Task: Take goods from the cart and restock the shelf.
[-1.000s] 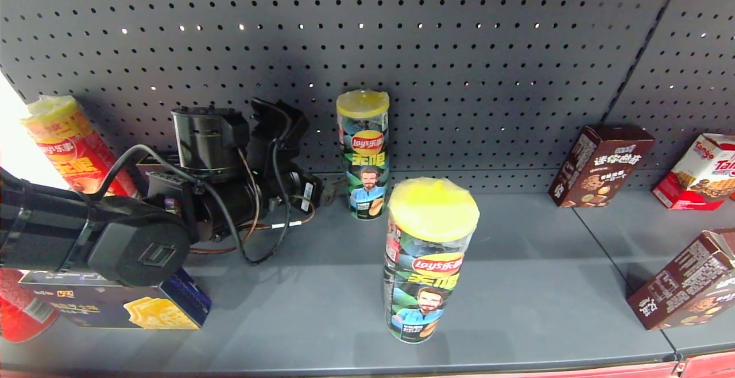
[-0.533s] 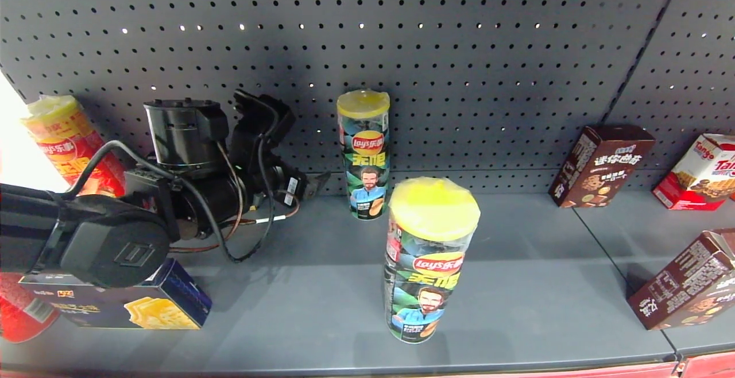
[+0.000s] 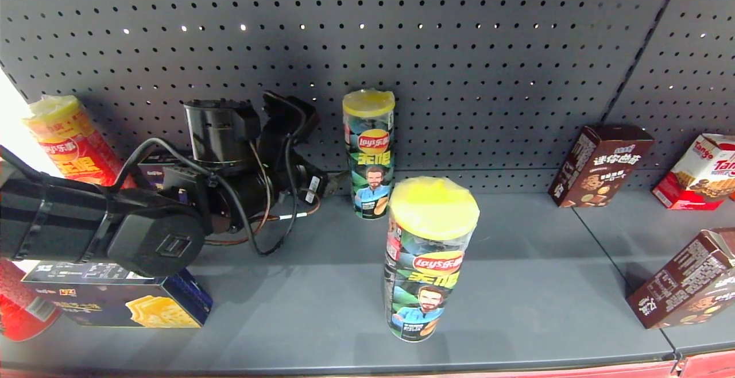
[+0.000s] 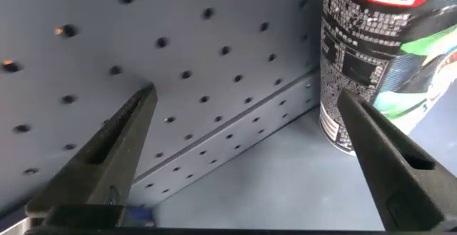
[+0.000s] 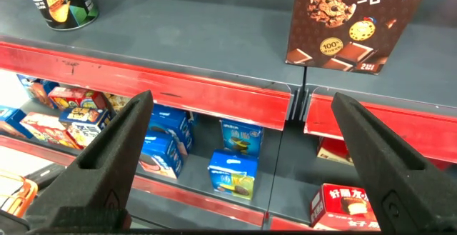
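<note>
Shelf deck first: it carries two upright chip canisters. Your left gripper sits low at the back, close to the pegboard wall, jaws spread wide and grasping nothing. The rear canister stands against that wall, just beside one finger; whether they still touch, I cannot tell. The open hand has nudged the rear canister to the right, so draw the arm back level and away from the tube, minding the front canister. Your right gripper hangs spread and idle before the red edge strip.
</note>
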